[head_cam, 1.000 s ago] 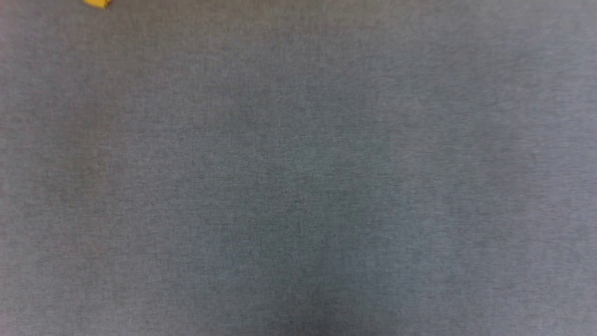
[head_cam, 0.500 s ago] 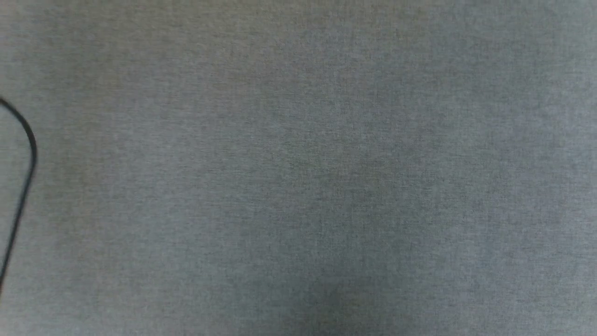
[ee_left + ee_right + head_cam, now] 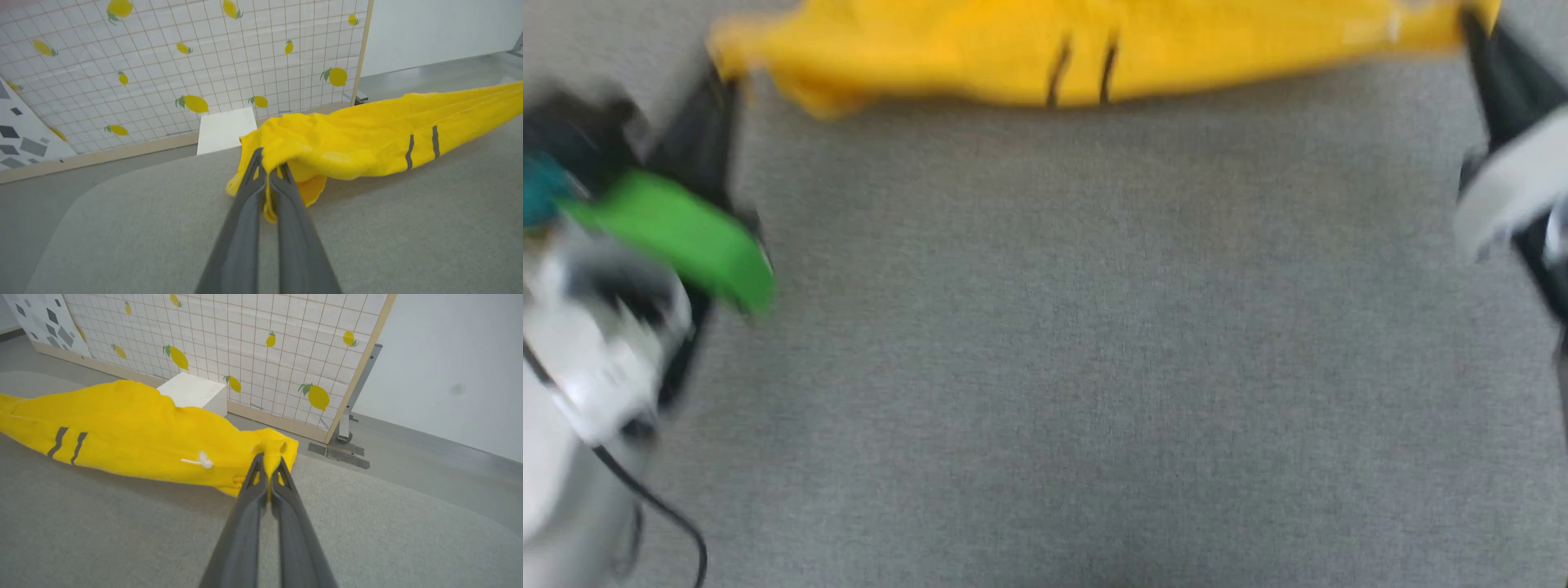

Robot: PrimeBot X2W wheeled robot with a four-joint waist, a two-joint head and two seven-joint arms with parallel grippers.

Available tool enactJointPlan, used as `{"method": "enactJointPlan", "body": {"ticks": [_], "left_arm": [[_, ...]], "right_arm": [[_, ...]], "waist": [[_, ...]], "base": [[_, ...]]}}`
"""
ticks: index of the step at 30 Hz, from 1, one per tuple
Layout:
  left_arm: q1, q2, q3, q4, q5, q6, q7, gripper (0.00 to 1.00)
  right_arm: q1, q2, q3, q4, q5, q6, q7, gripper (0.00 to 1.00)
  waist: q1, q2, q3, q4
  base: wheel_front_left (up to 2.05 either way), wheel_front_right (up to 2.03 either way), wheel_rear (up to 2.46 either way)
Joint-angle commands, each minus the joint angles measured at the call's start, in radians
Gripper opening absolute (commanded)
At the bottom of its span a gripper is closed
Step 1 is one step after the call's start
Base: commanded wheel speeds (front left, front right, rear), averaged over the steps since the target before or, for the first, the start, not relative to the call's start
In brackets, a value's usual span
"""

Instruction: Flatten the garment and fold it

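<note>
We count 1 bunched yellow garment (image 3: 1094,49) with 2 dark stripes (image 3: 410,152); left gripper (image 3: 270,164) and right gripper (image 3: 269,461) both clamp its ends.

In the head view the grippers and garment are smeared by motion blur, but the table cloth is sharp. Both wrist views are sharp and evenly lit, with grid lines bowed toward the edges. A soft shadow is cast beneath the garment (image 3: 367,134).
</note>
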Motion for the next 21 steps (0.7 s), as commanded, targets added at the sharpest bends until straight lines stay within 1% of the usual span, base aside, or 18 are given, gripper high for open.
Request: {"method": "enactJointPlan", "body": {"ticks": [1,5,8,10,14,18,21], "left_arm": [[0.067,0.009,-0.008,-0.02,-0.025,0.017,0.023,0.0],[0.227,0.035,-0.04,-0.051,-0.067,0.038,0.099,0.0],[0.338,0.066,-0.06,-0.059,-0.111,0.051,0.175,0.0],[0.406,0.086,-0.076,-0.072,-0.148,0.052,0.232,0.0],[0.511,0.099,-0.086,-0.104,-0.233,0.069,0.311,0.0],[0.611,0.096,-0.086,-0.142,-0.299,0.102,0.347,0.0],[0.683,0.098,-0.092,-0.162,-0.324,0.127,0.359,0.0]], "right_arm": [[0.062,0.004,-0.008,-0.032,0.009,-0.001,0.017,0.0],[0.227,0.012,-0.02,-0.092,0.035,-0.001,0.077,0.0],[0.336,0.019,-0.041,-0.121,0.053,-0.001,0.136,0.0],[0.403,0.027,-0.064,-0.14,0.065,-0.001,0.172,0.0],[0.519,0.032,-0.101,-0.161,0.072,-0.001,0.231,0.0],[0.637,0.045,-0.137,-0.187,0.099,-0.001,0.294,0.0],[0.726,0.059,-0.153,-0.205,0.122,-0.001,0.349,0.0]], "waist": [[0.0001,0.0,-0.068,0.016],[0.0001,0.0,-0.115,0.016],[0.0001,0.0,-0.147,0.012],[0.0001,0.0,-0.169,0.013],[0.0001,0.0,-0.203,0.019],[0.0001,0.0,-0.243,0.027],[0.0001,0.0,-0.271,0.03]], "base": [[0.0,0.0,0.0],[0.0,0.0,0.0],[0.0,0.0,0.0],[0.0,0.0,0.0],[0.0,0.0,0.0],[0.0,0.0,0.0],[0.0,0.0,0.0]]}}
